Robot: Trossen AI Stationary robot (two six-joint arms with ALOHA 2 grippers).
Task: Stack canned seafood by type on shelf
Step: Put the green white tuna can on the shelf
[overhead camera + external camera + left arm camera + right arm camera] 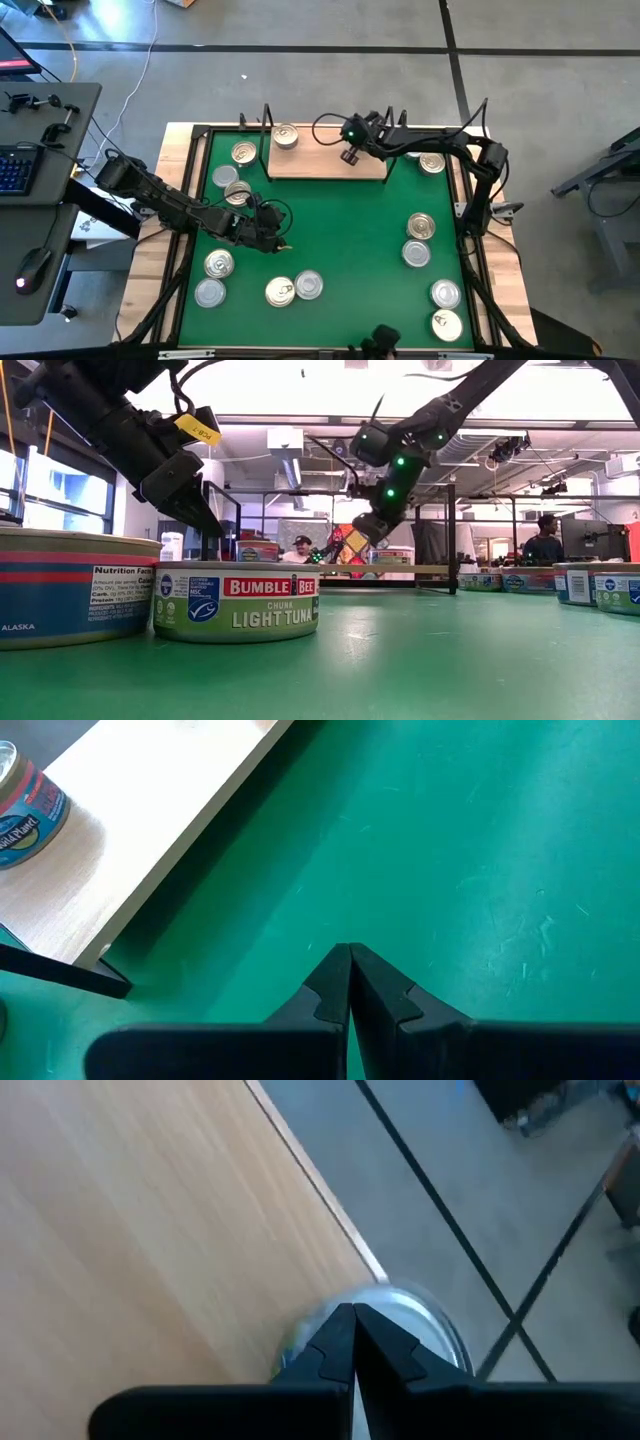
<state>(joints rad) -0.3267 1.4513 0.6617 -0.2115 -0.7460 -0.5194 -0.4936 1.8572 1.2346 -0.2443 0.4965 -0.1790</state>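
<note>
Right, status check —
Shelf: the shelf (pixel 325 160), a pale wooden board, lies at the far side of the green mat (pixel 340 220), and only two tins stand on it, one at its left end and one toward its right.
Loose tins: the rest of the canned seafood is scattered on the mat — three near the shelf's left end (pixel 243 152), a cluster at the near left (pixel 219 263), a pair near the middle front (pixel 308 285), more down the right side (pixel 421 226).
Progress: barely begun, I'd say; two tins placed, no stack formed, nearly everything left to sort.
Left gripper: the left gripper (pixel 350 960) hangs over bare mat near the shelf's front edge, fingers pressed together, empty.
Right gripper: the right gripper (pixel 353 1318) sits above the shelf, fingers together too, nothing held; a silver tin (pixel 420 1320) shows just past its tips, on the board.
Low view bonus: this level view reads the labels — a Bumble Bee light tuna tin (pixel 237 602) beside a blue-and-red one (pixel 75 588).
High view bonus: only it shows the whole spread.
</note>
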